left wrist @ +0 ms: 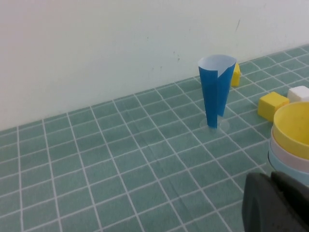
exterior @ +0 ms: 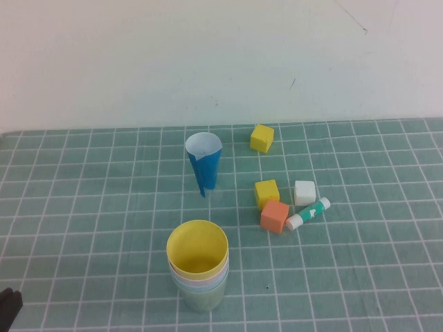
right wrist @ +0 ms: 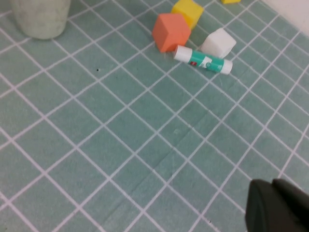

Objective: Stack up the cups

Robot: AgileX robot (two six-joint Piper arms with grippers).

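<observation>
High view: the cups [exterior: 198, 266] stand nested in one stack at the lower centre of the frame, on the green grid-lined mat [exterior: 83, 207]. The yellow cup [exterior: 197, 247] sits on top, with the pink, light blue and pale green rims layered below; all are matte and tapered. Above them stands a narrow blue-and-white paper cone [exterior: 204, 162], point down. To the right lie two yellow cubes [exterior: 262, 137], an orange cube [exterior: 275, 216], a white cube [exterior: 304, 193] and a green-and-white glue stick [exterior: 309, 214]. A dark sliver of the left gripper [exterior: 10, 304] shows at the lower left corner.

Left wrist view: the left gripper [left wrist: 275, 203], black, sits at the lower right, jaws closed on nothing, well away from the stack [left wrist: 292, 145].

Right wrist view: the right gripper [right wrist: 277, 205] occupies the lower right, closed and empty. The pale green cup [right wrist: 41, 17] sits at the upper left.
</observation>
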